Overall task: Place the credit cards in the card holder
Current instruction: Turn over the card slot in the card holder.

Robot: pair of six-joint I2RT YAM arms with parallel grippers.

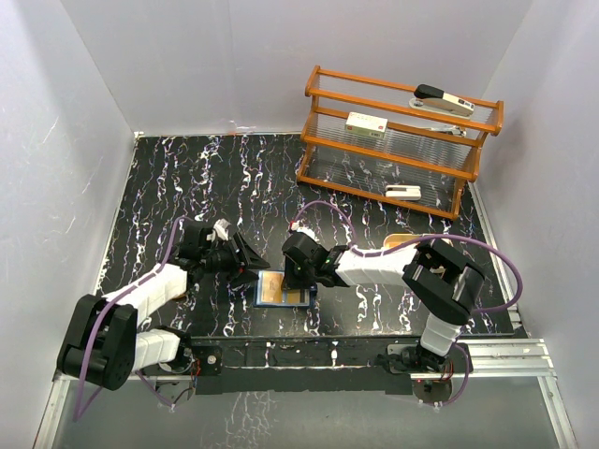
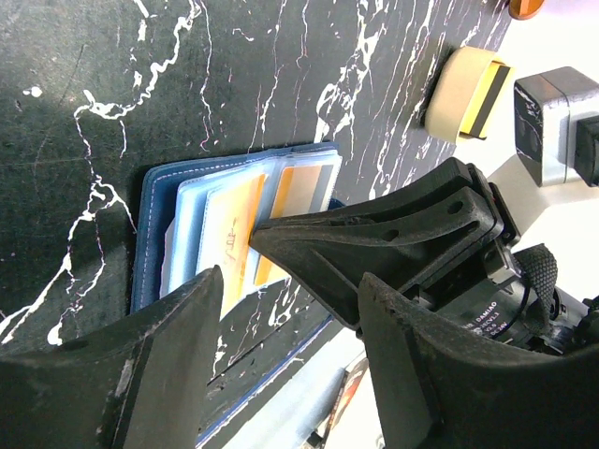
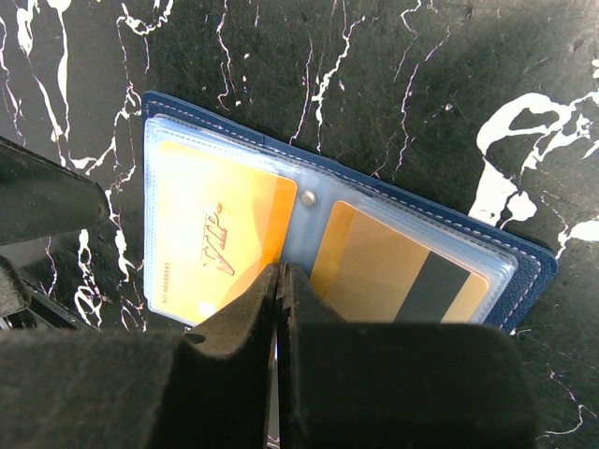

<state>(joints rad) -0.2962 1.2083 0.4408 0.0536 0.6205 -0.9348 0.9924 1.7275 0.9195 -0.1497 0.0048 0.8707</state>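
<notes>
The card holder [image 3: 524, 271] lies open on the black marbled table, navy cover down and clear sleeves up. An orange credit card [image 3: 220, 234] marked VIP sits in its left sleeve. A gold credit card [image 3: 398, 276] with a black stripe sits in its right sleeve. My right gripper [image 3: 281, 273] is shut, its tips over the centre fold between the two cards, with nothing visible between the pads. My left gripper [image 2: 290, 281] stands open at the edge of the card holder [image 2: 154, 234], empty. The right gripper [image 2: 267, 238] reaches in just beyond its fingers. From above, both grippers meet at the card holder [image 1: 281, 294].
A beige rounded tray [image 2: 463, 94] lies on the table past the right arm. A wooden rack [image 1: 398, 140] with white block devices on its shelves stands at the back right. White walls close in the table on three sides.
</notes>
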